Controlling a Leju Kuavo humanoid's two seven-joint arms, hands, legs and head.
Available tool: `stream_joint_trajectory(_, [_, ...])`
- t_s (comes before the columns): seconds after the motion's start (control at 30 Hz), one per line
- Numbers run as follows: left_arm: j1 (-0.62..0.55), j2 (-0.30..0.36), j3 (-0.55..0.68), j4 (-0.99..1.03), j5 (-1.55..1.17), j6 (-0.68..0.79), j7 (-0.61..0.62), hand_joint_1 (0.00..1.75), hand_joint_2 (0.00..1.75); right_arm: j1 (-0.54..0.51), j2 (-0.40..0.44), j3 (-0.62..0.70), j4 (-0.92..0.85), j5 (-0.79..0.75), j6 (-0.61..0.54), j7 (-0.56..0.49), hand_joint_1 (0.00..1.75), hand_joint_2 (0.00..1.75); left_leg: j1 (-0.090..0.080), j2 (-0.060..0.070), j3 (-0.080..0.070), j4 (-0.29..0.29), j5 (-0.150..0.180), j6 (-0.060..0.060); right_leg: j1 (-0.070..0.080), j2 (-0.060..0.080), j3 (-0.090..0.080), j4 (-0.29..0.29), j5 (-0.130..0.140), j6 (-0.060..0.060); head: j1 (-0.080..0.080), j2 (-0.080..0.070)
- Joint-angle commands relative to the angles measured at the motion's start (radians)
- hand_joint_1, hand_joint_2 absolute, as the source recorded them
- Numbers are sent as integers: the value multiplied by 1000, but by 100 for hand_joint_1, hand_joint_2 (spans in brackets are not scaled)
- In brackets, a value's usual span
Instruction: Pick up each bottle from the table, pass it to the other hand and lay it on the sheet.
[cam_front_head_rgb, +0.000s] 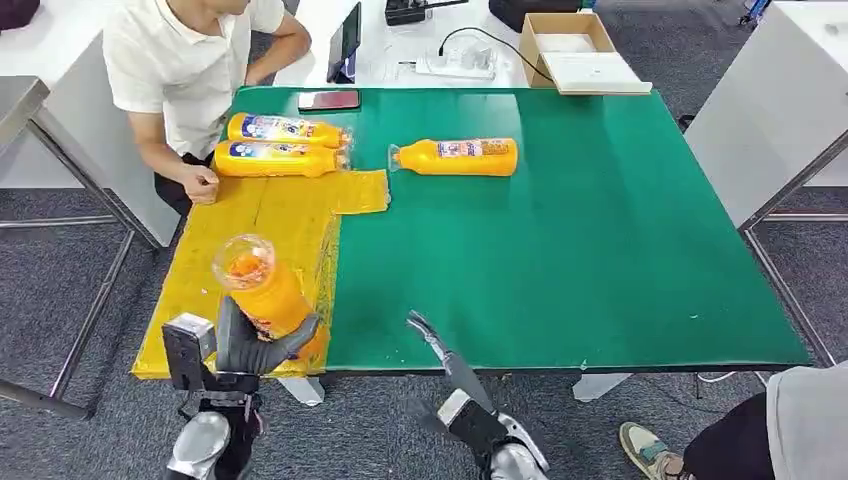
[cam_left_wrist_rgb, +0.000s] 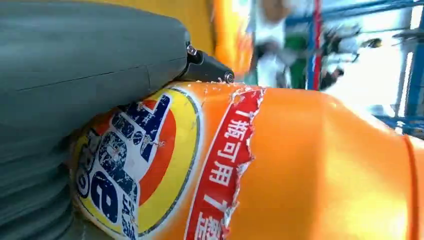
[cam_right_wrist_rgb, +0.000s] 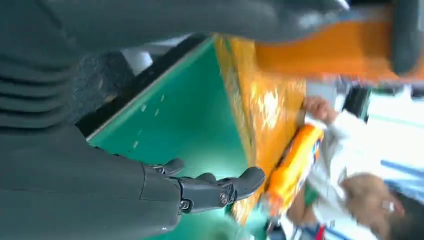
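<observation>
My left hand (cam_front_head_rgb: 252, 345) grips an orange detergent bottle (cam_front_head_rgb: 262, 288) near its base, cap end raised, over the near end of the yellow sheet (cam_front_head_rgb: 260, 225). Close up, the left wrist view has that bottle (cam_left_wrist_rgb: 310, 165) with its label under my left hand (cam_left_wrist_rgb: 80, 100). Two orange bottles (cam_front_head_rgb: 285, 130) (cam_front_head_rgb: 275, 160) lie side by side at the sheet's far end. Another bottle (cam_front_head_rgb: 458, 157) lies on the green table (cam_front_head_rgb: 580, 240) to their right. My right hand (cam_front_head_rgb: 440, 350) hovers empty at the table's near edge, fingers apart; its fingers (cam_right_wrist_rgb: 215, 190) stretch out over the green surface.
A person in a white shirt (cam_front_head_rgb: 190, 60) sits at the far left corner, a fist (cam_front_head_rgb: 200, 186) resting on the sheet. A phone (cam_front_head_rgb: 328, 100) lies at the table's far edge. A cardboard box (cam_front_head_rgb: 575, 50) and power strip (cam_front_head_rgb: 455, 65) sit behind. Another person's shoe (cam_front_head_rgb: 650, 450) shows at bottom right.
</observation>
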Motion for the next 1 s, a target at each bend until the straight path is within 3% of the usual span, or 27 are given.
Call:
stream_joint_trajectory(0.03, [-101, 117, 109, 129, -497, 163, 73, 175, 175, 71, -3, -172, -155, 58, -60, -18, 0, 0, 1, -2, 5, -1, -1, -3, 1, -4, 5, 0, -2, -3, 0, 0])
stream_joint_trajectory(0.23, [-202, 191, 83, 240, -797, 114, 181, 175, 175, 75, 1, -186, -167, 84, -40, -37, 0, 0, 1, -2, 2, -1, 0, -2, 1, -3, 2, 0, -1, -1, 0, 0])
stream_joint_trajectory(0.4, [-394, 204, -7, 475, -915, -23, 246, 175, 175, 44, 23, -166, -121, 90, -5, -46, 0, 0, 1, -3, 2, 0, 1, -2, 1, -4, 3, 0, -1, -2, 0, 0])
stream_joint_trajectory(0.53, [-578, 194, -68, 759, -927, -125, 248, 175, 175, 17, 47, -136, -73, 71, 16, -58, 0, 0, 1, -7, 2, -1, 3, -2, 2, -8, 4, 0, -1, -2, 0, 0])
stream_joint_trajectory(0.57, [-650, 187, -154, 885, -1076, -88, 331, 175, 175, 12, 54, -128, -48, 57, 23, -63, 0, 0, 1, -6, 2, -1, 3, -2, 1, -6, 3, 0, 0, -2, 0, 0])
stream_joint_trajectory(0.63, [-719, 110, -106, 1078, -1023, -172, 300, 175, 175, -9, 64, -114, 23, 26, 28, -75, 0, 0, 2, -6, 3, -1, 3, -3, 2, -6, 4, 0, 0, -2, 0, 0])
stream_joint_trajectory(0.9, [-715, 102, -109, 1103, -1026, -145, 296, 175, 175, -13, 59, -109, 35, 24, 22, -87, 0, 0, 1, -3, 3, -1, 3, -2, 1, -3, 4, 0, 0, 0, 0, 0])
stream_joint_trajectory(1.0, [-715, 90, -72, 1134, -974, -221, 281, 175, 175, -23, 58, -95, 60, 23, 22, -86, 0, 0, 1, -4, 3, -1, 3, -2, 0, -3, 5, 0, 1, 0, 0, 0])
